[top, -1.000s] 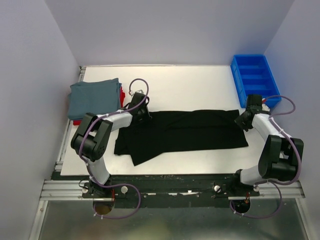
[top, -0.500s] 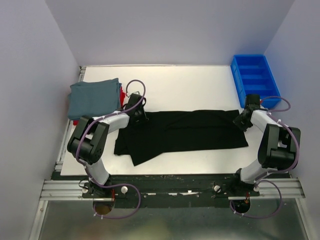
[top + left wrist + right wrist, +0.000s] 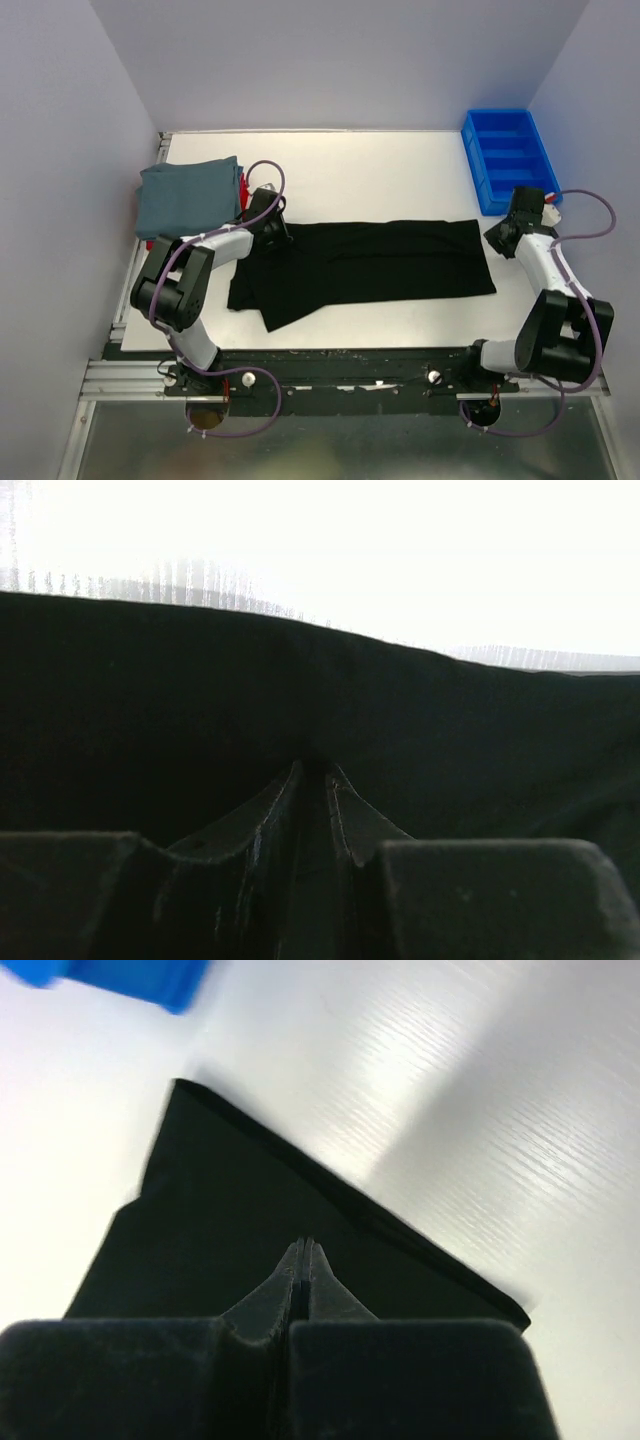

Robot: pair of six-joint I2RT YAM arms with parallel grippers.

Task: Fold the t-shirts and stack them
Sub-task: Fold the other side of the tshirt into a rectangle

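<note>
Overhead, we see the black cloth t-shirt [image 3: 370,262] spread on the white counter [image 3: 380,170], the left hand [image 3: 274,229] at its far-left corner and the right hand [image 3: 500,238] just beside its right edge. Left wrist: a narrow gap sunk in the shirt; we cannot tell if it grips. Right wrist: pressed shut over the shirt's corner.

Overhead view evenly lit, sharp; left wrist's table [image 3: 400,540] blown out white (right wrist: streaky glare).

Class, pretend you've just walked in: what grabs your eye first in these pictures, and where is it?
A long black cloth t-shirt stretches across the middle of the white table. A bright blue plastic bin sits at the far right corner, and a folded slate grey-blue t-shirt lies at the far left.
</note>
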